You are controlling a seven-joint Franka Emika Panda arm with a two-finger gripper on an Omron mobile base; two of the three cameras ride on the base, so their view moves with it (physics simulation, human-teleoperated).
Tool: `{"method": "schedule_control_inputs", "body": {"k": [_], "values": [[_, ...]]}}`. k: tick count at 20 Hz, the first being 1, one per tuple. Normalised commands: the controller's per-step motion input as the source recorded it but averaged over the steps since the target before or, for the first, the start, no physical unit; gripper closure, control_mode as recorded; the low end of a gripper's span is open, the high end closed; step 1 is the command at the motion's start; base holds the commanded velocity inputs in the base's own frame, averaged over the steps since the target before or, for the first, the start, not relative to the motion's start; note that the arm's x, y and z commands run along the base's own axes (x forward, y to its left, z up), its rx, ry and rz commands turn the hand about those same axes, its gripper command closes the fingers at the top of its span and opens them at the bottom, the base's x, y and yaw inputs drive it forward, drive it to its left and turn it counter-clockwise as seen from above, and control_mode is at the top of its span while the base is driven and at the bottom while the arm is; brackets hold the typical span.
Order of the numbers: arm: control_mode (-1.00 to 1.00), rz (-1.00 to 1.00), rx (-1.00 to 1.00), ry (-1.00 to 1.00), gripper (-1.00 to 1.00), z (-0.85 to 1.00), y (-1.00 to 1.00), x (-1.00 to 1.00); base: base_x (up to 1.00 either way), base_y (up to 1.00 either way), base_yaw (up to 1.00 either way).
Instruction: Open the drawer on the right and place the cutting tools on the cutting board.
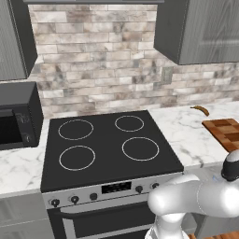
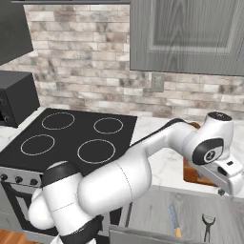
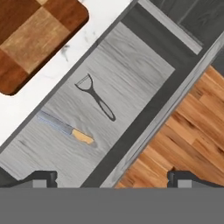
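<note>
The drawer (image 3: 131, 61) stands pulled out below the counter edge, its grey inside showing. In it lie two cutting tools, a peeler and a slim knife (image 3: 65, 127) with a bluish-grey blade and an orange-tan handle; the right base view has the same knife (image 2: 175, 220) on the drawer (image 2: 150, 209) floor. The checkered reddish-brown cutting board (image 3: 30, 39) rests on the white counter just beyond the drawer, and the arm partly covers the cutting board (image 2: 190, 175) there. My gripper (image 3: 112, 179) hovers above the drawer, open and empty, with the knife below and to one side of it.
A dark peeler (image 3: 97, 96) lies in the drawer beside the knife. A curved brown-orange thing (image 1: 200, 109) sits on the counter behind the cutting board (image 1: 226, 133). The black stove (image 1: 107, 144) is left of the drawer, a microwave (image 1: 16, 116) farther left. Wooden floor (image 3: 183, 131) lies past the drawer front.
</note>
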Motion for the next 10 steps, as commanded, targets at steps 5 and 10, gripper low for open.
{"method": "schedule_control_inputs", "body": {"k": [5,10], "values": [[-1.0,0.01,0.0,0.04,-1.0,0.0,0.03,0.0,0.0,0.0,0.0],[-1.0,0.08,0.0,0.0,-1.0,-0.08,0.27,0.0,0.0,0.0,0.0]]}}
